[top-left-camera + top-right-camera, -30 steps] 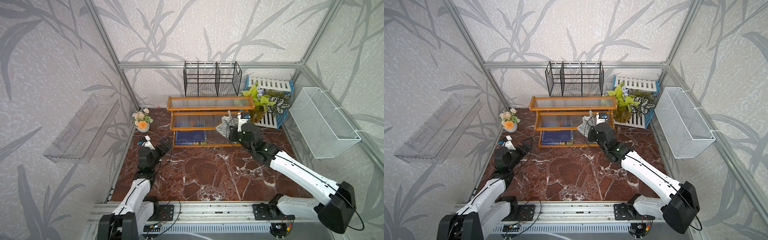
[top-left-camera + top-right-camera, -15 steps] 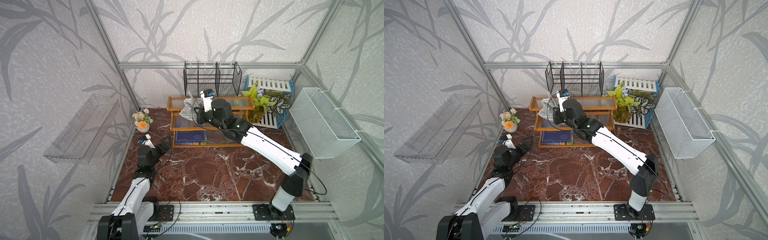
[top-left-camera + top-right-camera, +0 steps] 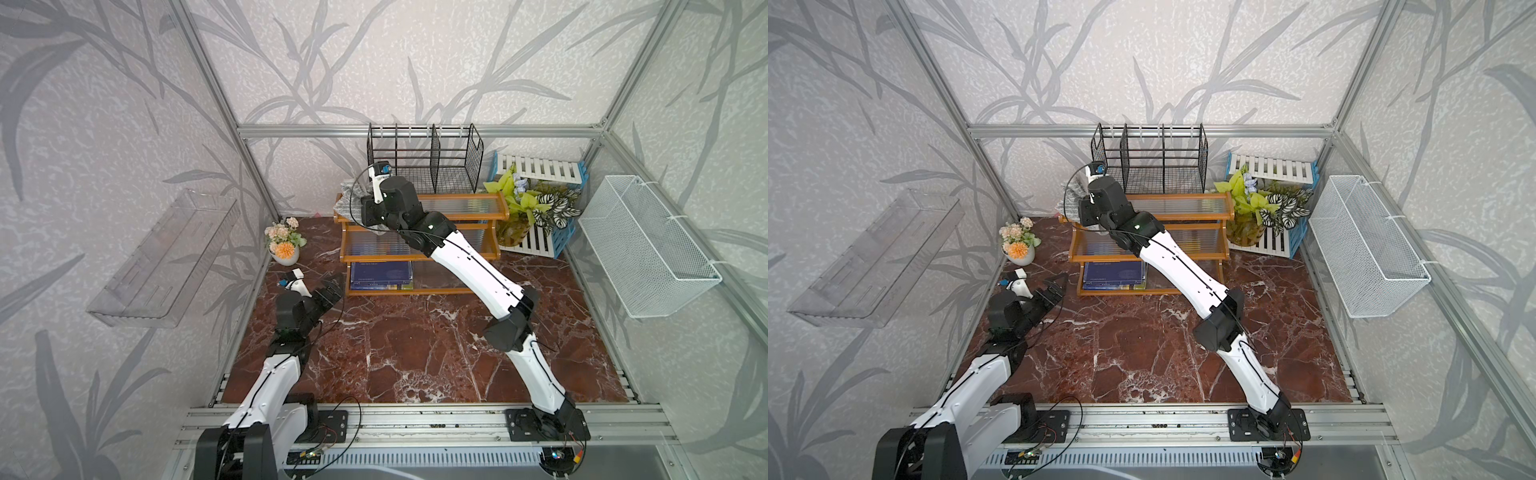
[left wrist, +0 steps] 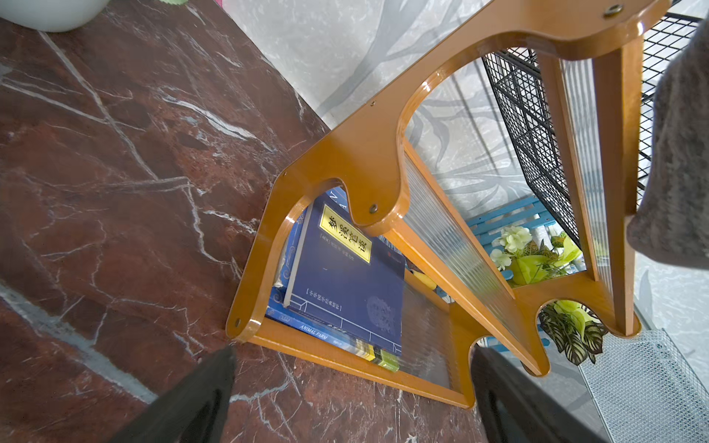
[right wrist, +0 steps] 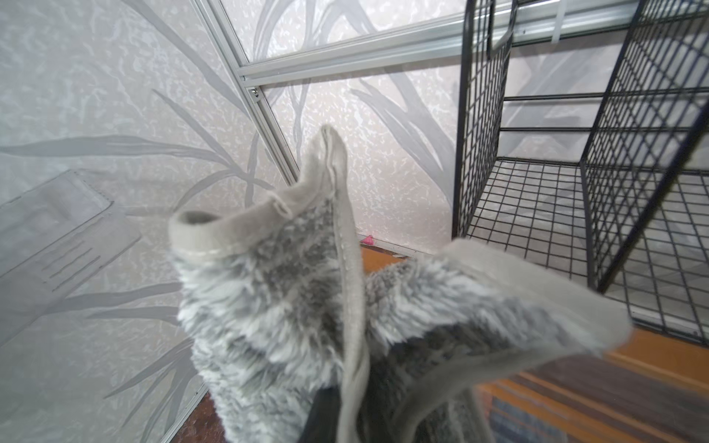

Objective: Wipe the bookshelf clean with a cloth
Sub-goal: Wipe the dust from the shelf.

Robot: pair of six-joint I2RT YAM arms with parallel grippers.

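Front rail (image 3: 415,419): runs along the bottom edge in both top views, and both arm bases sit on it.
Left gripper (image 3: 330,286): left of centre in both top views. Its jaws are spread wide and empty above the table, just short of the bookshelf's lower left corner. In the left wrist view (image 4: 351,360) the two black fingers (image 4: 199,395) frame the bottom tier's front edge.
Table (image 3: 415,340): red-brown marble, with a wide bare stretch across the centre from the rail to the shelf front.
Right arm (image 3: 469,266): crosses that stretch on a slant from lower right to upper centre, passing over the lower tiers.
Books (image 3: 380,274): a blue stack lying flat in the left half of the bottom tier.
Flower pot (image 3: 284,253): left of the shelf, with a gap between them.
Bookshelf (image 3: 457,205): upper centre, three stepped tiers with orange edges facing forward.
Right gripper (image 3: 356,204): at the left end of the top tier. Its jaws are closed on the cloth and mostly hidden by the fabric (image 5: 324,414).
Cloth (image 3: 347,201): a grey bunch overhanging the top tier's left end. Whether it touches the panel cannot be told.
Wire rack (image 3: 424,166): black, just behind the top tier.
Plant (image 3: 528,203): just beside the shelf's right end.
Wire basket (image 3: 648,245): white, on the wall at the right edge, well apart from the shelf.
Clear tray (image 3: 162,257): on the wall at the left edge.
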